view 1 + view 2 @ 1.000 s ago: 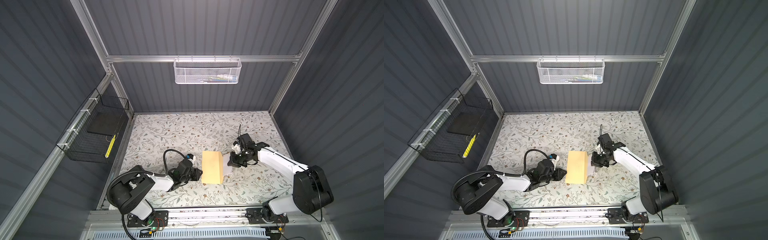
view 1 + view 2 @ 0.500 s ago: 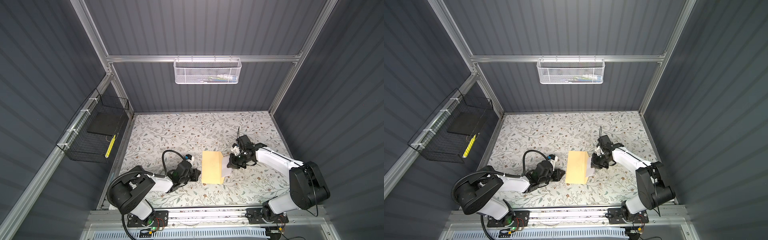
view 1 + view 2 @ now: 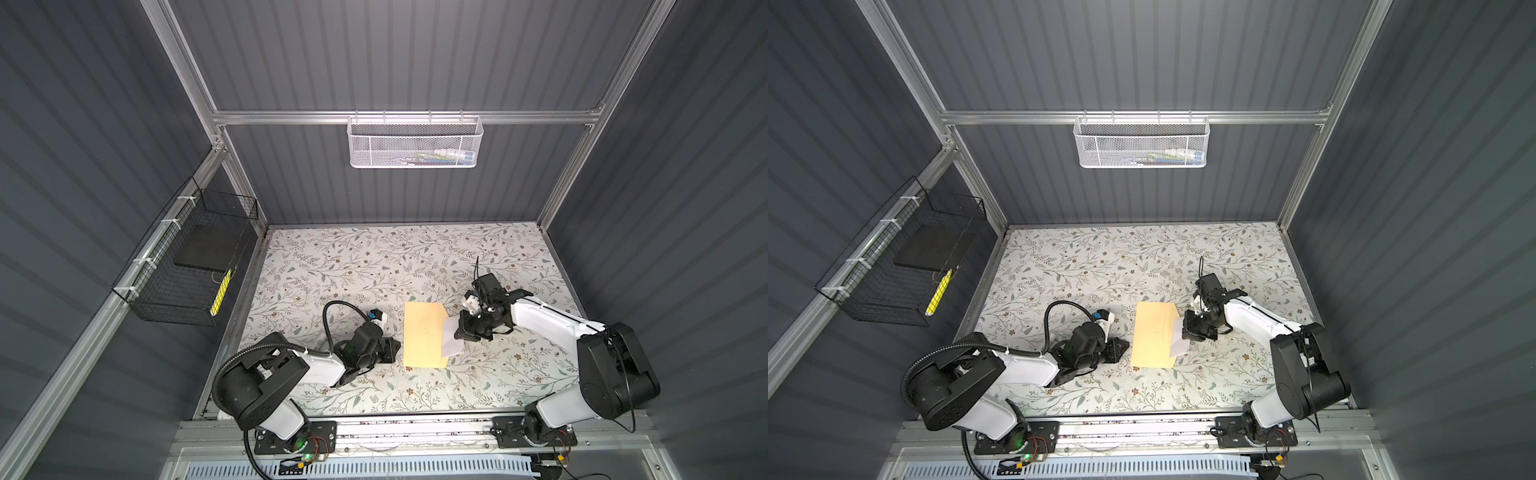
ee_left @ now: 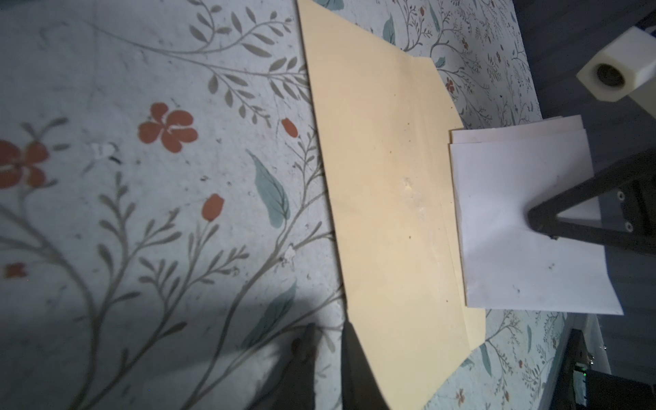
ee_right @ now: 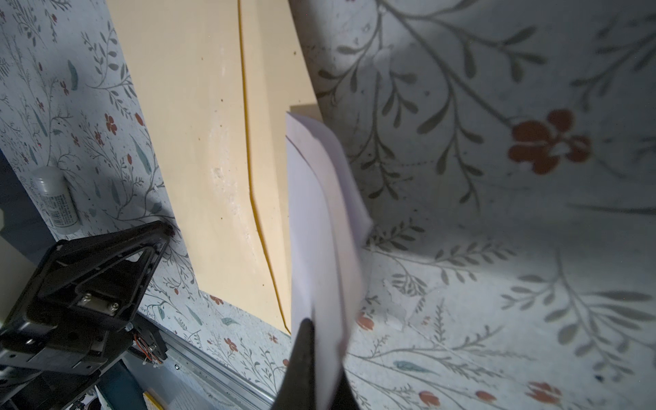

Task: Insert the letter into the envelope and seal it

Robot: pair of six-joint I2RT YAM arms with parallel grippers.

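Floral table (image 3: 332, 257): tan envelope (image 3: 422, 332) lies flat near the front middle, flap open toward the right arm. Letter (image 3: 452, 341): white folded sheet, layers visible, bowed, tilted up, one edge over the envelope flap. Right pincer (image 3: 459, 332) clenched on the letter's outer edge. Left pincer (image 3: 395, 345) at the envelope's left edge, jaws nearly together; can't tell if it grips.

A tan envelope (image 3: 422, 336) lies flat on the floral tabletop (image 3: 374, 257), near the front centre, long side running near to far. A folded white letter (image 3: 452, 338) overlaps its right edge, tilted upward to the right.
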